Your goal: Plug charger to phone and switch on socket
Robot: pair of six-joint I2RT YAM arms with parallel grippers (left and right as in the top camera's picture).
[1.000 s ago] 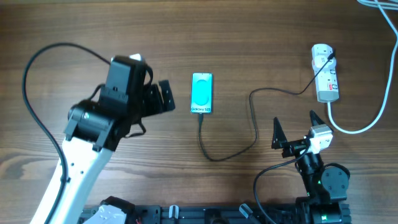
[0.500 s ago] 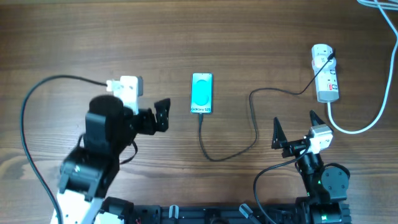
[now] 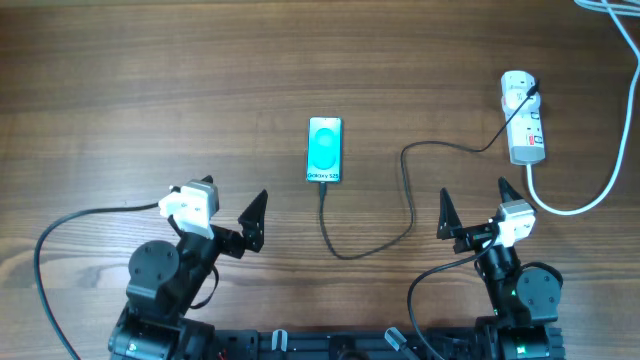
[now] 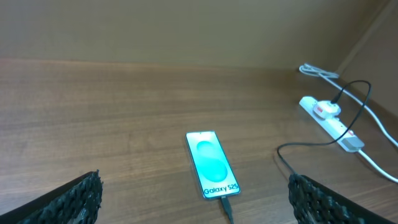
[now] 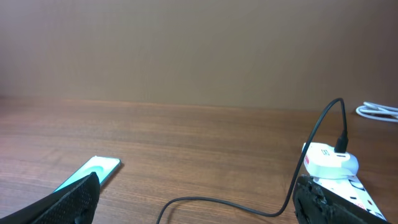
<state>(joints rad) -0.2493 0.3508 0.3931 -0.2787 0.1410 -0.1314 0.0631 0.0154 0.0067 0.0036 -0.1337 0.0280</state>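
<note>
The phone point(image 3: 324, 150) lies flat mid-table, its cyan screen lit, white text band at the near edge. It also shows in the left wrist view point(image 4: 211, 163) and the right wrist view point(image 5: 92, 172). The charger cable point(image 3: 404, 190) has its connector tip point(image 3: 323, 190) in the phone's near edge point(image 4: 224, 202) and runs to a black plug in the socket point(image 3: 524, 118). The socket also shows in the wrist views point(image 4: 328, 116) point(image 5: 333, 163). My left gripper point(image 3: 228, 215) is open and empty, near the table's front left. My right gripper point(image 3: 470, 208) is open and empty at the front right.
A thick white cord point(image 3: 590, 205) trails from the socket's near end and loops off the right edge. Another white cord stretch point(image 3: 610, 12) lies at the far right corner. The cable's loop point(image 3: 350, 248) lies between my two grippers.
My left arm has pulled back from beside the phone toward the table's front left. The phone, cable, socket and right arm have not moved.
</note>
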